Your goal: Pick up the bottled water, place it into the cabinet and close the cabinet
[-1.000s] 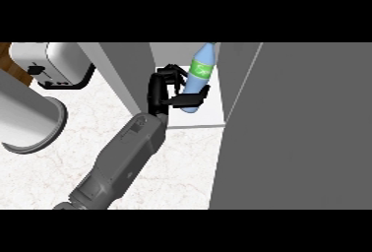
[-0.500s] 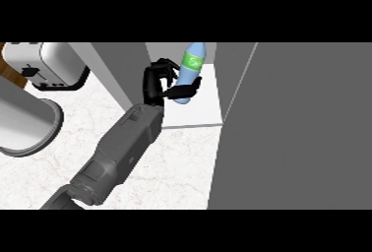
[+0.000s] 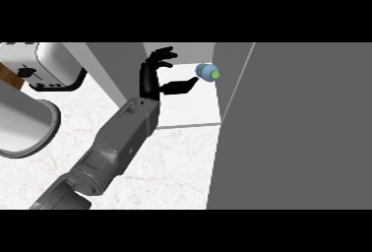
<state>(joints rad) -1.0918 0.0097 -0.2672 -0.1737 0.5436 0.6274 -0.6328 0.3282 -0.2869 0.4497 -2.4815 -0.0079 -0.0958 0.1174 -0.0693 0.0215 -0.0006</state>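
Left hand (image 3: 151, 78): fingers (image 3: 161, 55) spread and straight, thumb out to the right, nothing held. Thumb tip sits just beside the bottle (image 3: 208, 72); cannot tell if they touch. Bottle is tilted, seen end-on, on the white floor of the cabinet (image 3: 190, 110), at its right side. Door (image 3: 305, 123) open, at the right. Toaster (image 3: 44, 64) on the counter (image 3: 178, 167), far left.

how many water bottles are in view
1. The bottled water is on the cabinet shelf, just right of the left hand, whose fingers are open. The grey door beside it could hide others.
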